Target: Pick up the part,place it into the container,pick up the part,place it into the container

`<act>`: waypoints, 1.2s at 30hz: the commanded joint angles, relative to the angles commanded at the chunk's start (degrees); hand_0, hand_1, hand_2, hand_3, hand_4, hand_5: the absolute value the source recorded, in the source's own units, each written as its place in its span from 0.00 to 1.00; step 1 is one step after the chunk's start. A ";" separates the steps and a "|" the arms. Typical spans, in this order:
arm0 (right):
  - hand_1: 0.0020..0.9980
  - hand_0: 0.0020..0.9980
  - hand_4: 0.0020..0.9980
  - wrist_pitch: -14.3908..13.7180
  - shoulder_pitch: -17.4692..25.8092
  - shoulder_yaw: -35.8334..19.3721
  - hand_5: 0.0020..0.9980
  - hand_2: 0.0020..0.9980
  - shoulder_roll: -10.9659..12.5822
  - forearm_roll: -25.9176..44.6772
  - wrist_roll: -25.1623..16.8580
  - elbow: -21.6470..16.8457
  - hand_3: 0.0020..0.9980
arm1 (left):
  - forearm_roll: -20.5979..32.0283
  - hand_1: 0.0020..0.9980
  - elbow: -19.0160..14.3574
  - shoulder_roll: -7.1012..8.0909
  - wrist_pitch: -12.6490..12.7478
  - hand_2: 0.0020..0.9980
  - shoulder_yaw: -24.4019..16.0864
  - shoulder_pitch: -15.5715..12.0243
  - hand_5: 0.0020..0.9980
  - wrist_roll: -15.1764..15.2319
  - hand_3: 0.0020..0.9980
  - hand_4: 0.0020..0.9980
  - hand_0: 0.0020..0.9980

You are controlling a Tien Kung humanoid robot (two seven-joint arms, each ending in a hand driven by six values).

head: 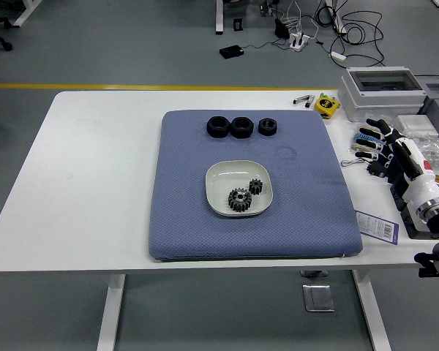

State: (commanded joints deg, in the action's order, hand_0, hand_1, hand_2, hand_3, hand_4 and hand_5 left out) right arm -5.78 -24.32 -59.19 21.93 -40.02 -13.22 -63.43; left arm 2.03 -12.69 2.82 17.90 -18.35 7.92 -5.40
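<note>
A white dish [218, 180] sits in the middle of a blue-grey mat [183, 197]. Inside it lie a larger dark gear [239, 199] and a smaller dark gear [256, 186]. Three black round parts [241, 126] stand in a row near the mat's far edge. My right hand [380, 148] hovers off the mat at the table's right side, fingers spread and empty. My left arm does not show.
A yellow tape measure [325, 104] and a grey box [380, 89] sit at the far right. Clear bags [433, 150], a small card [378, 225] and other clutter lie near my right arm. The table's left half is bare white.
</note>
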 joint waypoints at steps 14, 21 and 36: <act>0.57 0.39 1.00 -0.16 -0.22 -0.70 0.81 0.71 -0.06 0.26 0.13 -0.01 0.75 | 0.15 0.55 -0.02 0.09 -0.07 0.68 0.18 0.08 0.57 0.04 0.60 0.59 0.53; 0.58 0.41 1.00 -0.14 -0.22 -0.79 0.81 0.73 0.06 0.32 0.17 -0.18 0.75 | 0.08 0.55 0.01 0.04 -0.06 0.68 0.08 0.07 0.57 0.03 0.60 0.59 0.53; 0.61 0.50 1.00 0.63 -0.18 -0.33 0.81 0.78 -0.10 0.18 0.48 -0.39 0.80 | -0.79 0.55 0.01 0.15 -0.05 0.68 -0.42 -0.21 0.57 -0.19 0.60 0.59 0.53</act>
State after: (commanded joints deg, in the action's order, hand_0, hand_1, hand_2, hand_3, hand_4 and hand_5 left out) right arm -5.15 -24.49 -59.53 21.84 -39.85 -12.74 -63.82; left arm 1.24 -12.68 2.97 17.85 -18.78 7.71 -5.59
